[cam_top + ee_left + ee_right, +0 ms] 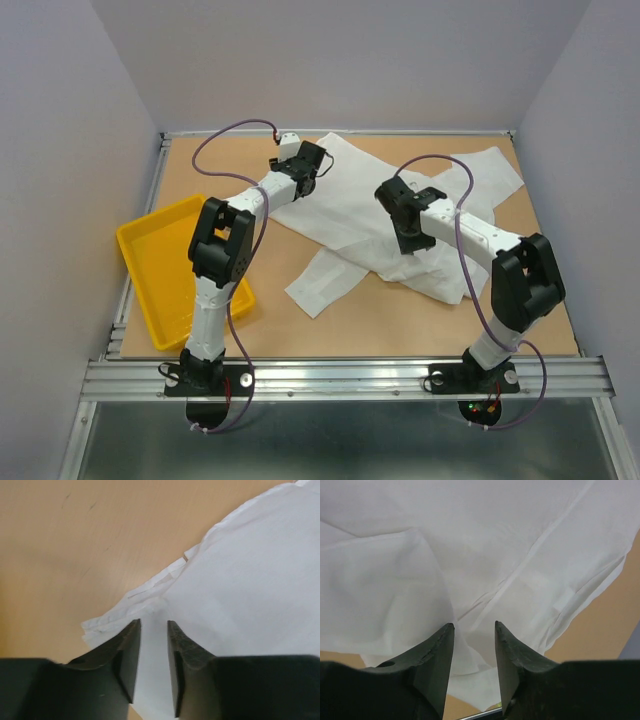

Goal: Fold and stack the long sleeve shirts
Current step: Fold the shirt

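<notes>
Left pincer (154,623) and right pincer (474,625) parted, white shirt (360,215) lying diagonally, far-left to near-right

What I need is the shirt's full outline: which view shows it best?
Top external: the white shirt shows nearly whole, spread rumpled on the table. Left wrist shows only an edge; right wrist only creased fabric.

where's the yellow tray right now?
Top view: the yellow tray sits at the left edge of the table, partly hidden by the left arm, apart from the white shirt spread to its right.
</notes>
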Available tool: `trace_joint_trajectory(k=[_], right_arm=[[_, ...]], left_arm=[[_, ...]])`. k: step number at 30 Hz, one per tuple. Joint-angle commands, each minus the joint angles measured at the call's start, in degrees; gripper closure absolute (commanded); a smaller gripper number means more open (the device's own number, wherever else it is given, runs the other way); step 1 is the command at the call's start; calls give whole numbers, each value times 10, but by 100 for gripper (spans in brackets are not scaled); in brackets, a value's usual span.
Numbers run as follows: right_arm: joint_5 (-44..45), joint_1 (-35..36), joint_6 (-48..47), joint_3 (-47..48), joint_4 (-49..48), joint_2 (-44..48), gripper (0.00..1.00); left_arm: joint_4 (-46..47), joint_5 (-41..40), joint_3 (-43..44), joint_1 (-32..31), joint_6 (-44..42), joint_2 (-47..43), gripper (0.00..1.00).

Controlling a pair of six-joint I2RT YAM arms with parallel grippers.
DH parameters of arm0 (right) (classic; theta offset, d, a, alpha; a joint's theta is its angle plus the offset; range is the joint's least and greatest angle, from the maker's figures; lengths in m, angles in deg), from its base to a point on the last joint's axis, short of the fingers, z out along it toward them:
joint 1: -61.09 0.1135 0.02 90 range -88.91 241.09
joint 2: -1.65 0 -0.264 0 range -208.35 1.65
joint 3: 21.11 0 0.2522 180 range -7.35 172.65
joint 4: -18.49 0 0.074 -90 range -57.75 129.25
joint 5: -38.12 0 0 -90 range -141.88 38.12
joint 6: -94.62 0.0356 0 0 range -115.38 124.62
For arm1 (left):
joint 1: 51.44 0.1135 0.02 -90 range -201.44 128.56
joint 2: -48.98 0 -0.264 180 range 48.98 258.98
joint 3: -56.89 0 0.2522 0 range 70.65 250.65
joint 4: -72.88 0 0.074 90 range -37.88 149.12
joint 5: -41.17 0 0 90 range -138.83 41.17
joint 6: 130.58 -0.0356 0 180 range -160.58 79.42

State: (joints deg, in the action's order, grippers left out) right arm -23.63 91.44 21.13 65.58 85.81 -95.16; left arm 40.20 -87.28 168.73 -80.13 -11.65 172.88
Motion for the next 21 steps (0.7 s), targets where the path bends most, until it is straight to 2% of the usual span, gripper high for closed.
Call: trace_joint_trajectory(k=[1,2,5,10,14,16,17,21], right_arm=[[-24,-20,36,-6,-12,46,53],[-42,-28,42,-8,-17,60,52],[-101,-90,66,-29,-44,88,49],[-221,-200,115,-109,-124,168,45],[-302,-284,157,-191,-196,191,46],[-321,-301,171,-213,-217,194,46],[-341,-331,196,-250,-262,190,46],[-341,-346,215,-273,-289,173,47]], left_arm=[[41,-11,-16,-6,-31,-83,45],[50,-5,-23,-6,-34,-95,34],[73,19,-46,-6,-49,-134,19],[96,52,-88,-5,-62,-161,18],[92,74,-93,-4,-69,-123,18],[86,90,-88,-1,-63,-104,18],[78,107,-73,7,-52,-63,18],[69,118,-76,17,-37,-50,18]])
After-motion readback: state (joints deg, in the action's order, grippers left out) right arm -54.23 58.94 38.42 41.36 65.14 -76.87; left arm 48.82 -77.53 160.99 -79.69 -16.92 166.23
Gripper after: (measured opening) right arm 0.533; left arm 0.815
